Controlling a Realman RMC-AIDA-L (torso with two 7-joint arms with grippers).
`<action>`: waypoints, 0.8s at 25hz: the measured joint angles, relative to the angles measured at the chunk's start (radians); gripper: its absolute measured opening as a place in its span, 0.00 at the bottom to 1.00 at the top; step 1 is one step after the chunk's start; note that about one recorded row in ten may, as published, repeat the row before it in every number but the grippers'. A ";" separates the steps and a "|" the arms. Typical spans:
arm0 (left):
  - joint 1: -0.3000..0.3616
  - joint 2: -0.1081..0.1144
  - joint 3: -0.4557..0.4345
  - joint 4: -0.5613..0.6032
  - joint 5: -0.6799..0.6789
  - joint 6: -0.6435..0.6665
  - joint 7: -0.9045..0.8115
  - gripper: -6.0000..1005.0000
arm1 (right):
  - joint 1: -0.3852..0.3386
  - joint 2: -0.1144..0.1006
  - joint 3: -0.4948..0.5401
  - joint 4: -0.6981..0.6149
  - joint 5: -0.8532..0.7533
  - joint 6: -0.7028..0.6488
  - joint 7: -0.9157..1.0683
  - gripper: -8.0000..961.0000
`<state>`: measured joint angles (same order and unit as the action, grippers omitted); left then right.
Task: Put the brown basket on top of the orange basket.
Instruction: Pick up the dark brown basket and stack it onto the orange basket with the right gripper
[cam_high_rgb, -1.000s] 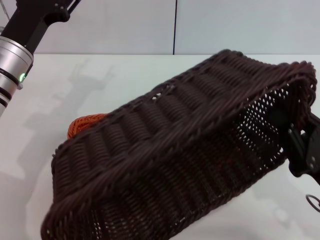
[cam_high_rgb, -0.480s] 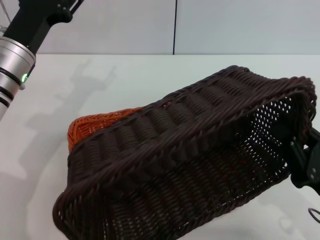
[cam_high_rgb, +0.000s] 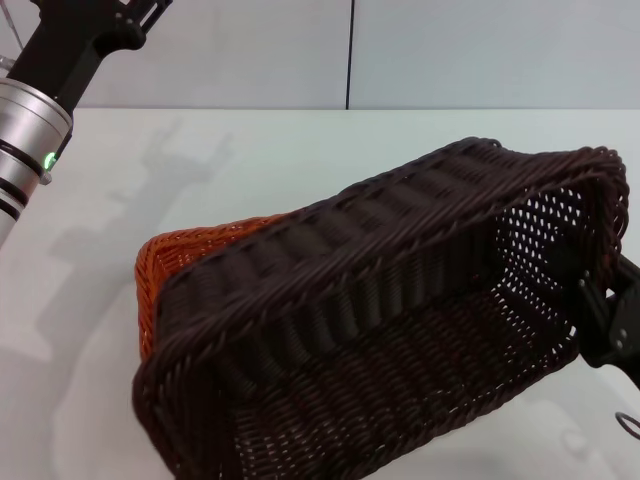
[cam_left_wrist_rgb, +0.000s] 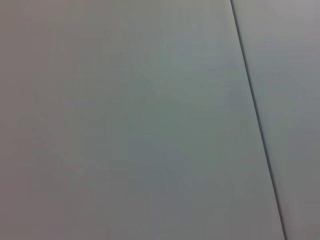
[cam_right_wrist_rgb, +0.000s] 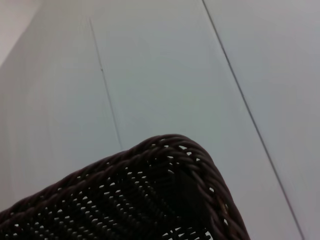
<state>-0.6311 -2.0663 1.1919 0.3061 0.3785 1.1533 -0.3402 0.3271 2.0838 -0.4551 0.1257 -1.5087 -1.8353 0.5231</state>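
One end of the brown basket (cam_high_rgb: 370, 330) hangs tilted from the right gripper (cam_high_rgb: 600, 320), whose clamped fingers hold its rim; lowered crooked, it could shove the orange basket (cam_high_rgb: 170, 255).

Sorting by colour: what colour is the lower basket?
Bright orange; the head view shows it best.

Woven wicker all over the brown basket (cam_high_rgb: 380, 330): thick ribbed strands, a braided rim, open mesh on its sloping sides, a dull sheen at most. Behind it the orange basket (cam_high_rgb: 175, 255) shows the same rough weave. The desk (cam_high_rgb: 250, 160) looks smooth, matt white. Far left, the left arm (cam_high_rgb: 30, 120) has brushed silver metal below matt black casing.
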 joint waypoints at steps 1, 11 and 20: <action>0.000 0.000 0.000 0.000 0.000 0.000 0.000 0.81 | 0.000 0.000 0.005 0.002 0.002 0.005 0.000 0.18; -0.001 -0.004 0.003 -0.004 0.004 0.010 -0.004 0.81 | 0.038 -0.006 -0.013 -0.017 -0.042 0.053 0.072 0.18; -0.016 -0.005 0.003 -0.017 0.004 0.009 -0.005 0.81 | 0.021 -0.005 -0.010 -0.031 -0.081 0.041 0.105 0.18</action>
<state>-0.6468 -2.0710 1.1950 0.2889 0.3821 1.1621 -0.3455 0.3484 2.0783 -0.4648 0.0949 -1.5892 -1.7943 0.6284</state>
